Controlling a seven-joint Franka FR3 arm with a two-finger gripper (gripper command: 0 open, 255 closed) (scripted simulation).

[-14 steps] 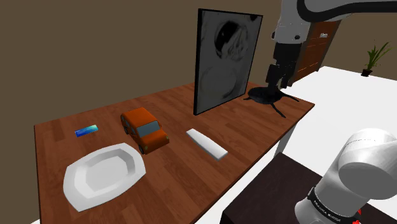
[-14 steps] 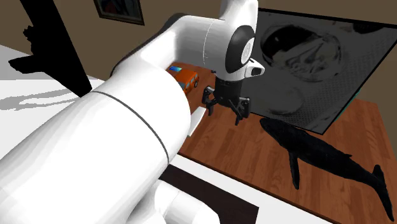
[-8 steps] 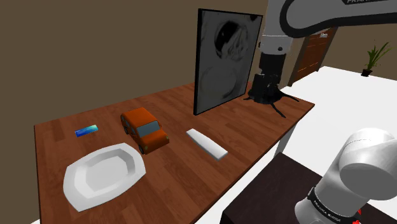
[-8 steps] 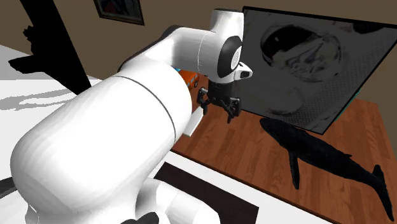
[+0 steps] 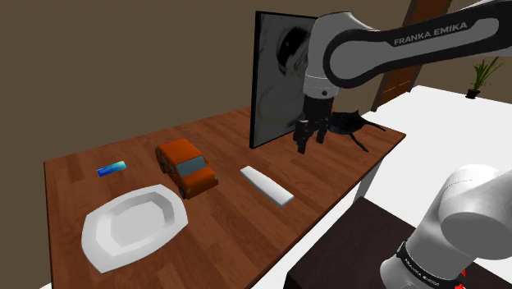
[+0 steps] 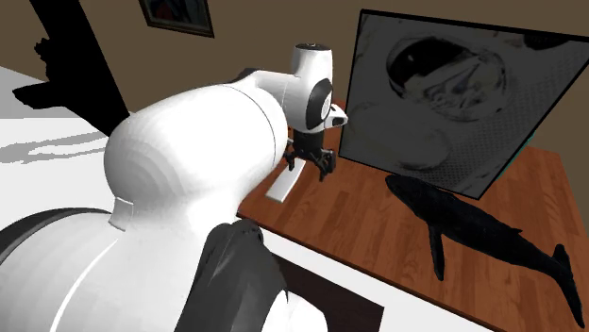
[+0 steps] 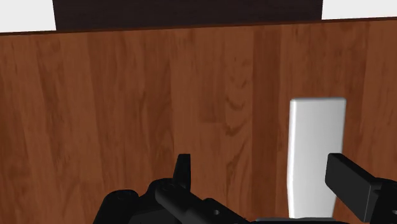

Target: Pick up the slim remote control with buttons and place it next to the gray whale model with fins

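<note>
Jaws spread, the gripper [image 5: 307,141] hovers near the white remote [image 5: 267,185]; an orange car [image 5: 187,167] sits beside the remote, a framed picture [image 5: 279,82] and dark whale [image 6: 472,226] beyond.

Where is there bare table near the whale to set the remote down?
Bare wood lies between the whale and the remote, along the front of the table. Behind the whale it is crowded: the picture panel stands close.

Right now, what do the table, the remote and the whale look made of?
Table: wood, with visible brown grain, smooth finish. Remote: plain pale grey, untextured; material unclear. Whale: matt black, untextured; cannot tell either.
</note>
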